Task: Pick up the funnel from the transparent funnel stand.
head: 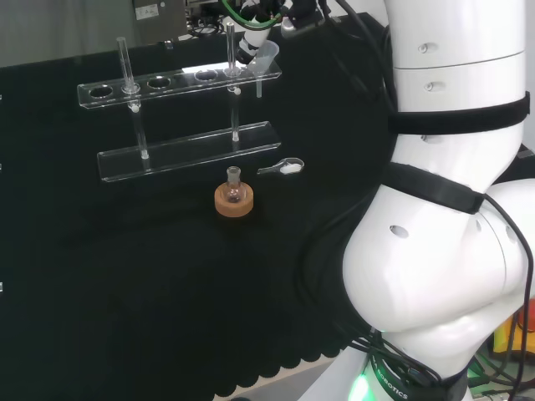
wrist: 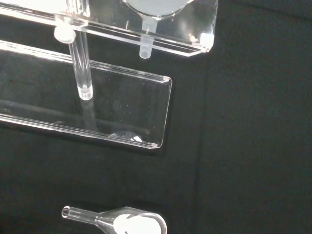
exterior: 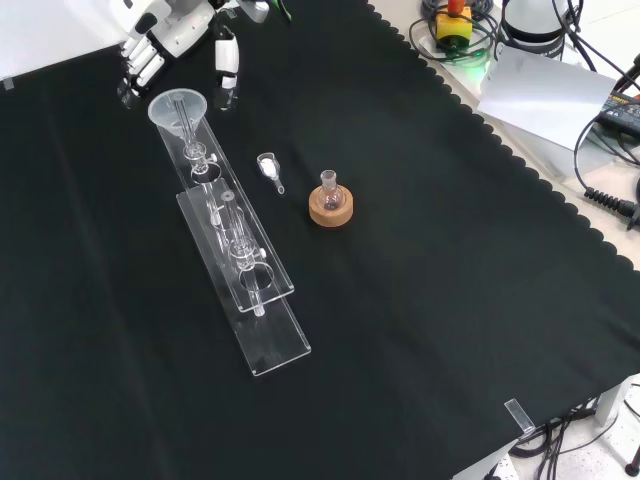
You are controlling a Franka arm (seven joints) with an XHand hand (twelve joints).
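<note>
A clear funnel (head: 266, 57) sits in the end hole of the transparent funnel stand (head: 180, 154), at the right end of its upper shelf in the head view. From the front, the funnel (exterior: 178, 108) is at the stand's (exterior: 262, 320) far end. The black and white hand (exterior: 165, 35) hovers just beyond the funnel with its fingers (exterior: 227, 58) fairly straight and apart, holding nothing. In the head view the hand (head: 252, 39) is right behind the funnel. The wrist view looks down on the funnel's stem (wrist: 145, 48) under the shelf (wrist: 187, 43).
A small round flask on a cork ring (head: 233, 200) stands in front of the stand, also seen in the front view (exterior: 330, 206). A little glass scoop holding something white (head: 284, 168) (exterior: 268, 167) (wrist: 129, 223) lies between the cork ring and the stand.
</note>
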